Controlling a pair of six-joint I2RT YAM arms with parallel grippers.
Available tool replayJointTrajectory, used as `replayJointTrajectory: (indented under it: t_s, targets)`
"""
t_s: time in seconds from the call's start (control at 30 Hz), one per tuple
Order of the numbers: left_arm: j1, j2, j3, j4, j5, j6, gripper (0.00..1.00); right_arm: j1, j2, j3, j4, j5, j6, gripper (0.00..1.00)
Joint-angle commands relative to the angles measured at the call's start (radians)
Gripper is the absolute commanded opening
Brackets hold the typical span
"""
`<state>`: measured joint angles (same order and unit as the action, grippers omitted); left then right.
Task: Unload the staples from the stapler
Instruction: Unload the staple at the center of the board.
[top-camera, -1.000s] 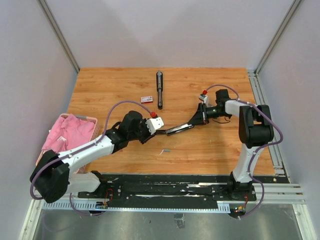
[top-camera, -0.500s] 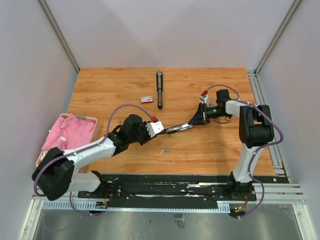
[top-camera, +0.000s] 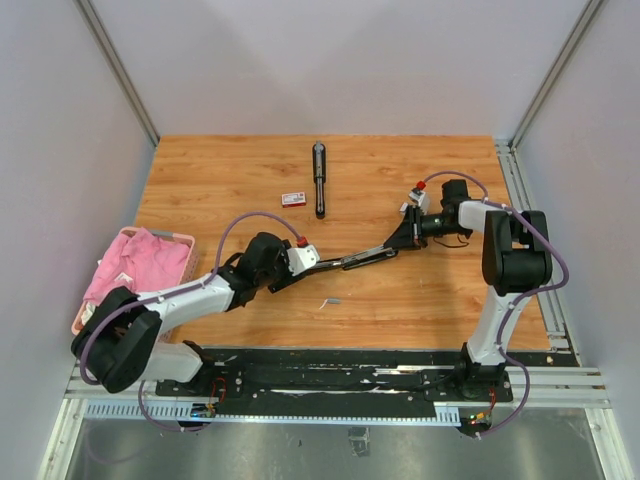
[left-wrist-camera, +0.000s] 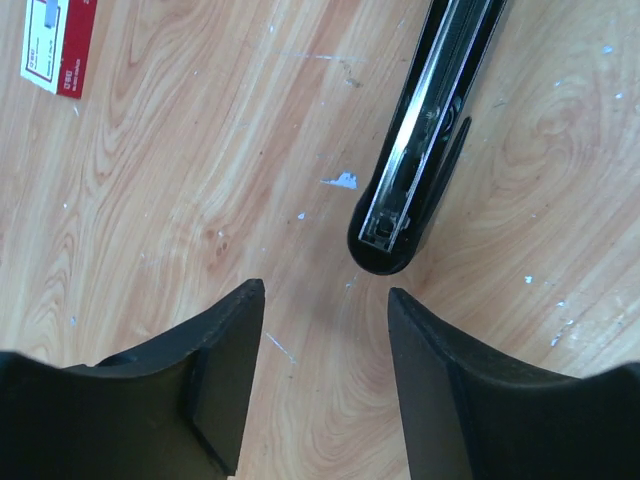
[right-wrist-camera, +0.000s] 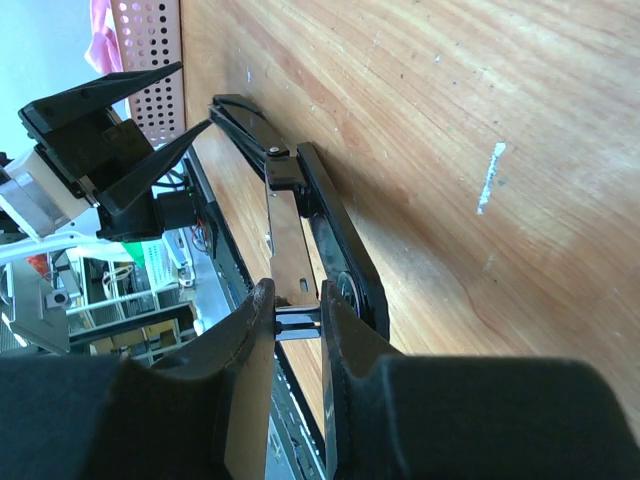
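Done so far: we see a short silvery strip of staples (top-camera: 331, 300) lying loose on the desk (top-camera: 220, 180), near the front edge and apart from both arms.
Left to do: the stapler (top-camera: 365, 258) is opened out between the arms, its shiny rail showing in the left wrist view. We cannot tell whether any staples sit deeper in it.
Left pincer (left-wrist-camera: 325, 300): released, jaws spread, holding nothing. A stapler's end is just ahead of the fingers, not between them.
Right pincer (right-wrist-camera: 298, 305): clenched, grasping the front end of the stapler's magazine.
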<state>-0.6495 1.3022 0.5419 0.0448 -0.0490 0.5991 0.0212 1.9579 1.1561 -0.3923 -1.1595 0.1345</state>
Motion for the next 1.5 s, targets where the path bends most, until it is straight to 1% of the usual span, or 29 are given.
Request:
replayJointTrajectory:
  t_s: [0.0,0.13,0.17,0.27,0.33,0.4,0.5,0.6,0.77,0.9,1.13,1.33,1.47]
  targets:
    - [0.008,0.025,-0.004,0.017,-0.051,0.022,0.59,-0.021,0.015,-0.011,-0.017,0.062,-0.004,0.05]
    - [0.009,0.043,0.013,0.020,-0.046,0.022,0.61,-0.021,0.014,-0.009,-0.016,0.059,-0.003,0.05]
    - [0.008,0.041,0.022,0.014,-0.038,0.025,0.64,-0.021,0.016,-0.010,-0.016,0.060,-0.003,0.05]
    - [0.008,0.025,0.054,-0.009,0.000,0.043,0.78,-0.021,0.017,-0.009,-0.016,0.054,-0.003,0.05]
    - [0.008,0.018,0.078,-0.016,0.031,0.049,0.85,-0.021,0.018,-0.009,-0.016,0.049,-0.001,0.05]
    - [0.008,0.022,0.107,-0.023,0.062,0.047,0.89,-0.021,0.017,-0.010,-0.015,0.046,-0.001,0.05]
    - [0.003,0.057,0.166,-0.043,0.103,0.029,0.92,-0.021,0.018,-0.011,-0.014,0.049,-0.001,0.07]
    - [-0.018,0.113,0.237,-0.077,0.132,0.017,0.92,-0.021,0.017,-0.012,-0.012,0.051,-0.003,0.09]
    - [-0.071,0.197,0.293,-0.090,0.158,0.027,0.92,-0.021,0.018,-0.015,-0.010,0.054,-0.004,0.12]
    - [-0.082,0.268,0.342,-0.114,0.184,0.022,0.91,-0.021,0.018,-0.017,-0.008,0.048,-0.004,0.13]
    - [-0.085,0.335,0.388,-0.124,0.222,0.021,0.85,-0.020,0.018,-0.019,-0.001,0.039,0.002,0.13]
    - [-0.104,0.396,0.440,-0.153,0.201,0.012,0.80,-0.020,0.017,-0.020,0.003,0.030,0.005,0.14]
    - [-0.111,0.430,0.472,-0.176,0.200,0.007,0.73,-0.020,0.018,-0.020,0.005,0.022,0.010,0.13]
